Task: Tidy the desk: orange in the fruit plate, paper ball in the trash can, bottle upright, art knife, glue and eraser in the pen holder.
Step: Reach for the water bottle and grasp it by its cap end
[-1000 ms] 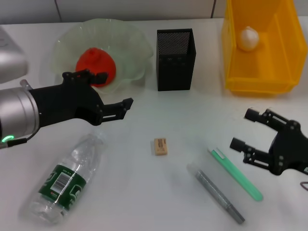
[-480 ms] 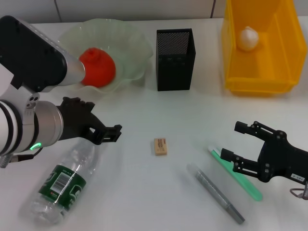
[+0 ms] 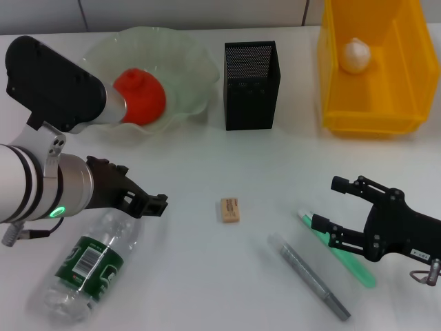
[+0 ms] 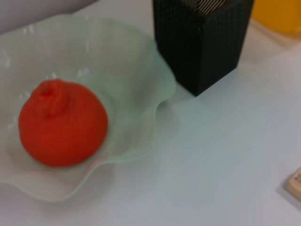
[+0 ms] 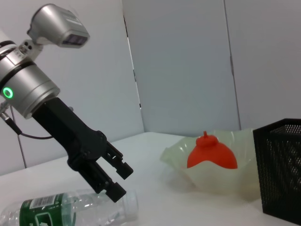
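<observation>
Bottle [image 3: 93,258] lies flat at the counter's [image 3: 207,276] seven o'clock. Left claw [image 3: 148,202] hovers just above its neck, jaws widely parted; right claw [image 3: 329,207] wide over the green knife [image 3: 344,255]. Advised: grip mid-body, tilt upright.

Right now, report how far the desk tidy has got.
Done: the orange sits in the fruit plate, and the paper ball is in the trash can. In hand: the left gripper, open, hangs over the bottle, which lies flat. Left: eraser and two pen-like items remain on the desk; the right gripper is open beside them.
</observation>
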Controlling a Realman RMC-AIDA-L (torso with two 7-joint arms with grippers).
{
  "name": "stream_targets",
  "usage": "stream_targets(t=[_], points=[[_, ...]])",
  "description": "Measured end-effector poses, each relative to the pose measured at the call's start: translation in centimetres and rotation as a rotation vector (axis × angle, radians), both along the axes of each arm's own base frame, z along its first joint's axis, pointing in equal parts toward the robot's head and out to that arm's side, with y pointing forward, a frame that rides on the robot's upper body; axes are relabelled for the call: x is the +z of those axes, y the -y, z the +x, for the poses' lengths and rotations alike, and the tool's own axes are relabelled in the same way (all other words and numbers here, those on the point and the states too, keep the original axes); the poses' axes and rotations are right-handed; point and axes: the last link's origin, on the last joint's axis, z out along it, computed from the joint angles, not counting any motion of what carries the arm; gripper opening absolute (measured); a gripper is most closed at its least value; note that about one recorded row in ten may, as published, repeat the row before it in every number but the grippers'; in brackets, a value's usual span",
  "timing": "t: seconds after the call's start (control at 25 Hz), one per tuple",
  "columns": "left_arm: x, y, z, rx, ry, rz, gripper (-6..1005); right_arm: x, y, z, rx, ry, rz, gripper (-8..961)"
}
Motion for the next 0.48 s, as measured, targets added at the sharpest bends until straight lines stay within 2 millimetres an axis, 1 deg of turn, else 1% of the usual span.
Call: stream_targets(t=[0.28,0.48], points=[[-1.1,-0.9,-1.2,0.039,-0.028,-0.038,710,-0.3,0.0,0.0,-0.003,0.009,-0.008,799],[-1.6,-1.3,-1.6,0.048,-0.038,-0.047,699,-0.3,0.0,0.0,-0.006,0.005,-0.012,798]])
